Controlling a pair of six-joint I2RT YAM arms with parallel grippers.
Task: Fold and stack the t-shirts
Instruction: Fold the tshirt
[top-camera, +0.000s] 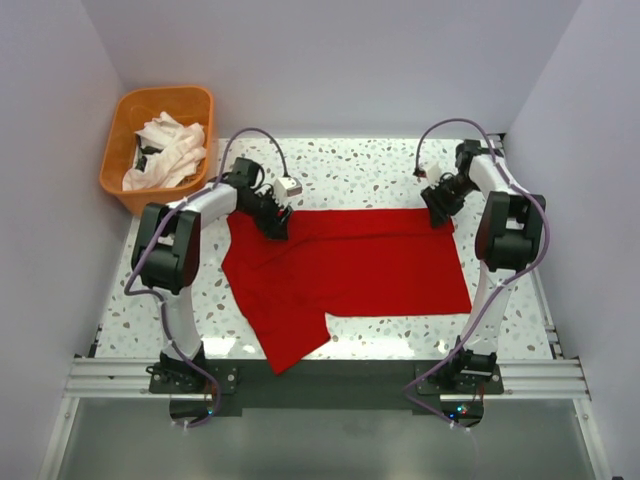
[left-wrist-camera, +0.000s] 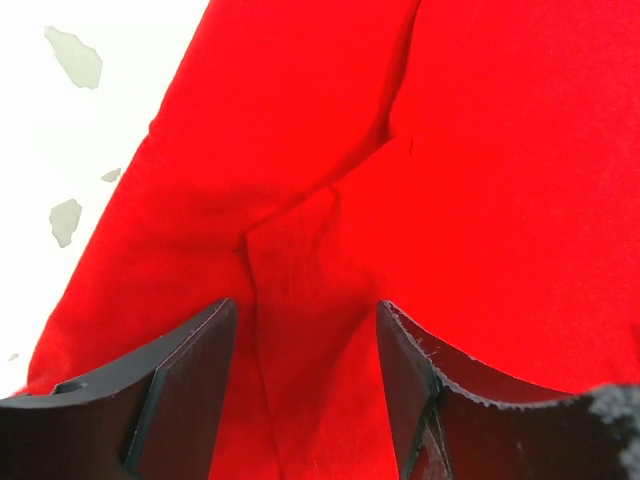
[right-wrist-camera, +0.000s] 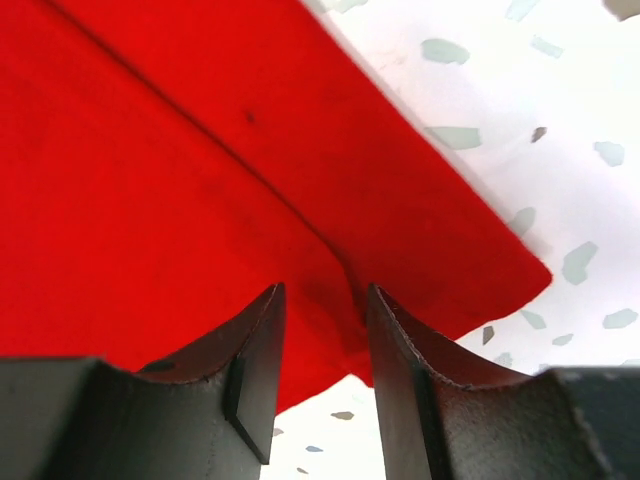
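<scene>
The bright red t-shirt lies spread flat on the speckled table, with one sleeve pointing toward the near edge. My left gripper sits low over the shirt's far left part. Its jaws are open in the left wrist view, astride a raised crease of red cloth. My right gripper is at the shirt's far right corner. Its jaws are open, with the folded red edge running between them. White t-shirts lie crumpled in the orange basket.
The orange basket stands off the table's far left corner. White walls close in on both sides and the back. Bare speckled table shows beyond the shirt and at the near left.
</scene>
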